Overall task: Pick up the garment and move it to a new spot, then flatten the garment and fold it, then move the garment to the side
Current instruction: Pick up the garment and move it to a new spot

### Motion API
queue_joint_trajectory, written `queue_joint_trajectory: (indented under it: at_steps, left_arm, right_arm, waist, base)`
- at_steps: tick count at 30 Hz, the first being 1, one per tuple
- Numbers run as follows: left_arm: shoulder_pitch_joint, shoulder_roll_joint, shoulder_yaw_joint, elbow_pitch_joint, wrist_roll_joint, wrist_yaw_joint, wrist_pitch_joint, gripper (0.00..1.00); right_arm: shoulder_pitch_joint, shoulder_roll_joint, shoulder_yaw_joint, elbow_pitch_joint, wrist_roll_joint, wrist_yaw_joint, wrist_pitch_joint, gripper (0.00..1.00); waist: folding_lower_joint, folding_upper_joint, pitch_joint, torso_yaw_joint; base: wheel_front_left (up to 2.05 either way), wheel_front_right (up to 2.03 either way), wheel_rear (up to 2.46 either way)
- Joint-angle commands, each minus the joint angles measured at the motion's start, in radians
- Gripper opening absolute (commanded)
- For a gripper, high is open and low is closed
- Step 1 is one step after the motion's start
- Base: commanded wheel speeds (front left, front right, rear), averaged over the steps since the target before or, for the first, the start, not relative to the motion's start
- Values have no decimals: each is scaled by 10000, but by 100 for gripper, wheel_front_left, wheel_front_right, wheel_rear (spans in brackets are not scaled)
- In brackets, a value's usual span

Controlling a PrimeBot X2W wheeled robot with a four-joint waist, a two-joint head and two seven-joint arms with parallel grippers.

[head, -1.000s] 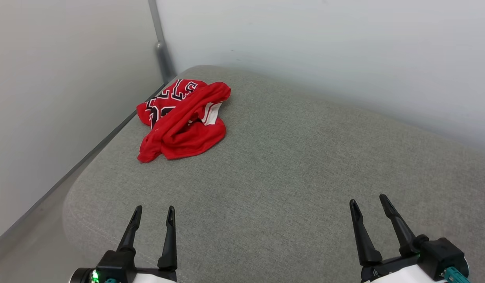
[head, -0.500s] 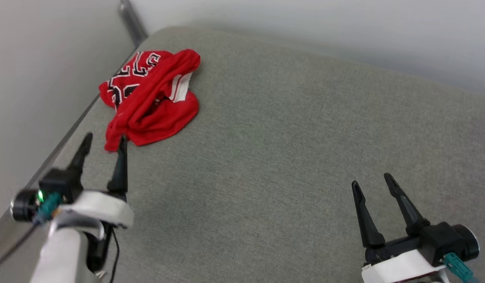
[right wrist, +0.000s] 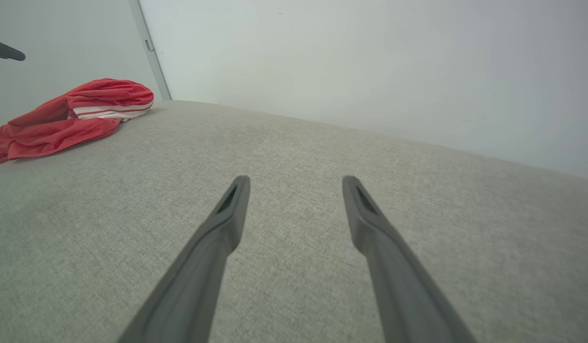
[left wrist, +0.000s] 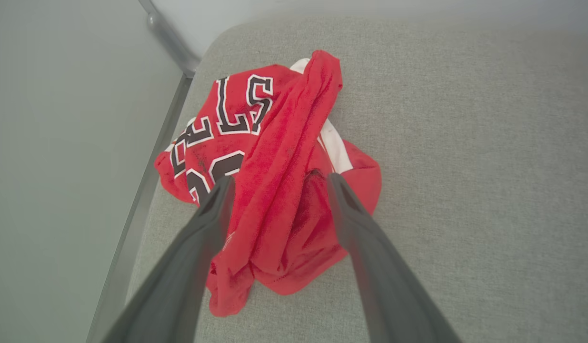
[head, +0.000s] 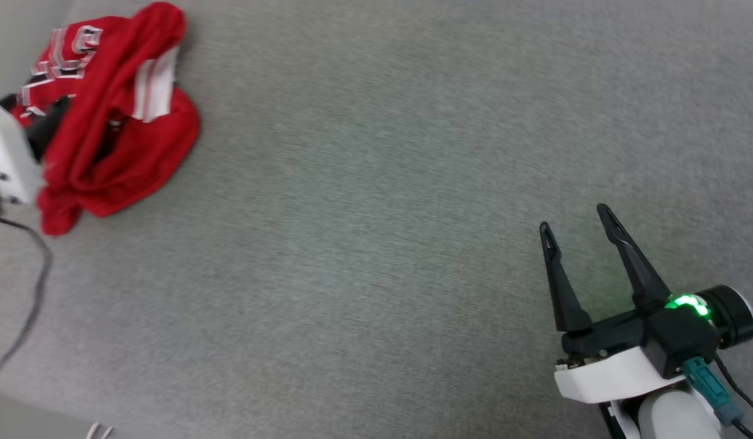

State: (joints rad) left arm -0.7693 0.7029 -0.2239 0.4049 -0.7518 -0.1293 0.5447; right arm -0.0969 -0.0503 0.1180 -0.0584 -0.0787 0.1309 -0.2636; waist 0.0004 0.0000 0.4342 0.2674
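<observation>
The garment (head: 138, 146) is a crumpled red jersey with black white-outlined letters and a white striped sleeve edge, lying near the far left corner of the grey cushion (head: 376, 183). My left gripper (left wrist: 278, 181) is open, and its two fingers hover in the air above the garment (left wrist: 236, 114). In the head view its dark fingers (head: 50, 119) lie over the heap. My right gripper (head: 572, 218) hovers open over bare cushion at the lower right, far from the garment (right wrist: 60, 121), with nothing between its fingers (right wrist: 296, 181).
A pale wall runs close along the cushion's left edge, with a metal post (left wrist: 170, 43) in the corner behind the garment. Another wall (right wrist: 370, 71) backs the cushion. Wide bare cushion lies between the garment and the right gripper. A cable (head: 35, 292) hangs from the left arm.
The head camera has tilted down and the whole picture has shifted. My left arm has reached forward from the cushion's near edge to over the garment. The right gripper stays open but has moved lower.
</observation>
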Motion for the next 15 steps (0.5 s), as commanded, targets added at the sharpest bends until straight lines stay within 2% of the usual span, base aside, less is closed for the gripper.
queue_joint_trajectory:
  at_steps: [1,4,7,13,15]
  left_arm:
    - [-56,83,-60,87,-152,-1,127,100]
    - [-342,454,-95,554,-1156,-4,922,100]
    - [-426,1129,-376,1038,-1400,-1,1439,100]
    - [-367,1670,-1133,1705,-1789,-3,2086,100]
    - [-374,1697,-1319,1867,-1879,-3,2122,100]
  right_arm:
    - [-123,1,76,-73,29,-3,-19,100]
    - [-207,-5,260,-219,63,-5,-19,100]
    - [-222,2,348,-249,-26,-3,-19,100]
    - [-238,1,251,-349,-91,-5,-19,100]
    - [-250,1,229,-393,-114,-5,-19,100]
  waist:
    - [-4,0,559,-595]
    - [-4,0,818,-925]
    - [-4,0,1066,-1188]
    - [-4,0,1374,-1451]
    - [-4,0,1467,-1479]
  base:
    - [0,0,0]
    - [0,0,0]
    - [0,0,0]
    - [0,0,0]
    - [0,0,0]
